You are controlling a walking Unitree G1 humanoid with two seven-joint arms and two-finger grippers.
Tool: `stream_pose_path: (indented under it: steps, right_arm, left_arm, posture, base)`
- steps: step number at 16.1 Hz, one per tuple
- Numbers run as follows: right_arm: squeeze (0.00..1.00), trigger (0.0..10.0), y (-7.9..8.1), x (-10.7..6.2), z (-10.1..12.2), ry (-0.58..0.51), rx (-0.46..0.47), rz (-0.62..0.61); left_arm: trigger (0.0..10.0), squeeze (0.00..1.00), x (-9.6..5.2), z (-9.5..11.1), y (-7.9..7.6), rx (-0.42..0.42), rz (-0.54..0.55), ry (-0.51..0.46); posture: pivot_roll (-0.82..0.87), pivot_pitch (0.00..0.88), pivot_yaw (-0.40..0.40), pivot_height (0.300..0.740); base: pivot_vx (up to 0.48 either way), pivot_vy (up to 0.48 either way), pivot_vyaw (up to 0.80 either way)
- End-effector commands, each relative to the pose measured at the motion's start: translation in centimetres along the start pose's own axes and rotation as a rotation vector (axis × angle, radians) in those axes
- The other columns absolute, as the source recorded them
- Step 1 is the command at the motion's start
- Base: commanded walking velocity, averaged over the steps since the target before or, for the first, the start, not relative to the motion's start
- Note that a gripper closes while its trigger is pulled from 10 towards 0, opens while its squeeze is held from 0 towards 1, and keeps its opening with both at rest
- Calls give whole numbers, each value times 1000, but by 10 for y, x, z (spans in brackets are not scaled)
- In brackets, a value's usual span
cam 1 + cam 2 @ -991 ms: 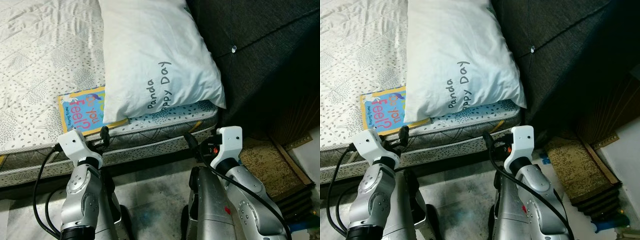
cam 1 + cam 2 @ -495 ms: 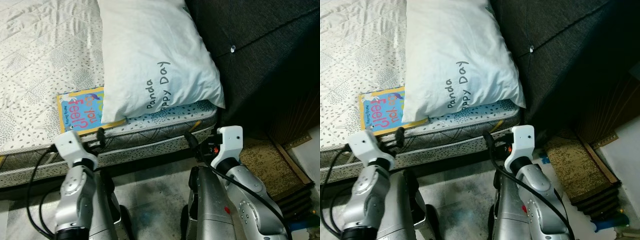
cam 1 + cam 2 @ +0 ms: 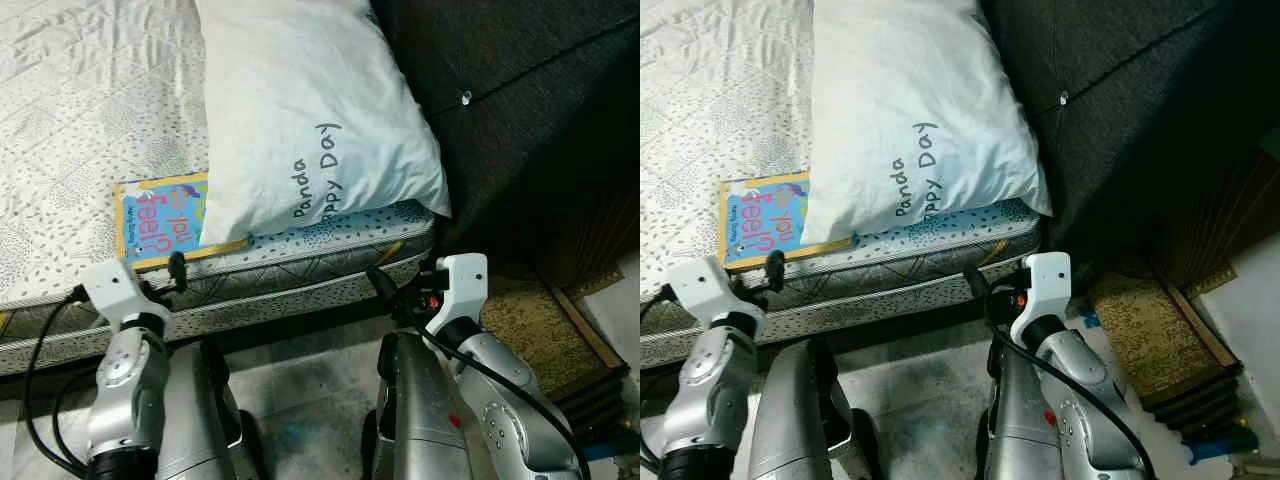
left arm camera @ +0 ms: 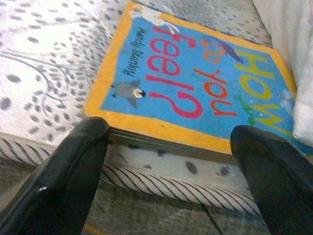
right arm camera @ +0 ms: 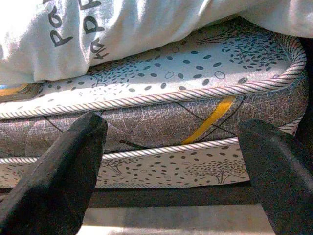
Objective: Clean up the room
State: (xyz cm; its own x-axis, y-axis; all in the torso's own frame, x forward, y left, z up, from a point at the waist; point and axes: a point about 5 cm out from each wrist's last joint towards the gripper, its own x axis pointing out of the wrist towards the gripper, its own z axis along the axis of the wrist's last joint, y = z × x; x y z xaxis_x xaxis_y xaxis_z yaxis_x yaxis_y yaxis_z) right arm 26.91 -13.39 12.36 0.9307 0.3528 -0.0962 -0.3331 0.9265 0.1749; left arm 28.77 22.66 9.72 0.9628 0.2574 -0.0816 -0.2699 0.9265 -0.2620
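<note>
Book: a blue picture book (image 3: 161, 222) with a yellow border and red lettering lay flat on the bed's mattress (image 3: 70, 150), close to its near edge, at about 10 o'clock in the head view.
Book and pillow: the book's right end was tucked under the white pillow (image 3: 305, 110), which bore the grey words "Panda Happy Day" and lay at 12 o'clock.
Left gripper: the left gripper (image 4: 171, 161) was spread wide and held nothing, its two black fingers (image 4: 68, 171) either side of the book's near edge, just in front of it at the mattress rim.
Left gripper contact: whether a fingertip touched the mattress or the book, I could not tell.
Right gripper: the right gripper (image 5: 171, 161) was also spread wide and empty, pointed at the side of the mattress under the pillow's corner.
Right arm: in the head view it sat at about 5 o'clock, by the mattress corner.
Headboard: a dark padded headboard (image 3: 520, 120) with a stud stood at 2 o'clock, beside the pillow.
Floor: a patterned brown mat (image 3: 540, 330) lay on the floor at 4 o'clock, beside the right arm.
</note>
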Motion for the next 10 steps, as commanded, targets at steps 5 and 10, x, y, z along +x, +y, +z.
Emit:
stream_pose_path:
  steps: [5, 10]
  right_arm:
    - [0, 10000, -3, -2, -2, 10, 4, -14]
    - [0, 10000, -5, -2, -1, 6, 0, -21]
  left_arm:
    - [10000, 0, 6, 9, 27, 29, 78, -22]
    - [10000, 0, 15, 18, 39, 43, 103, -43]
  posture:
    - [-202, 270, -27, 503]
    - [-205, 267, -27, 503]
  base:
    - [0, 0, 0]
    - [0, 0, 0]
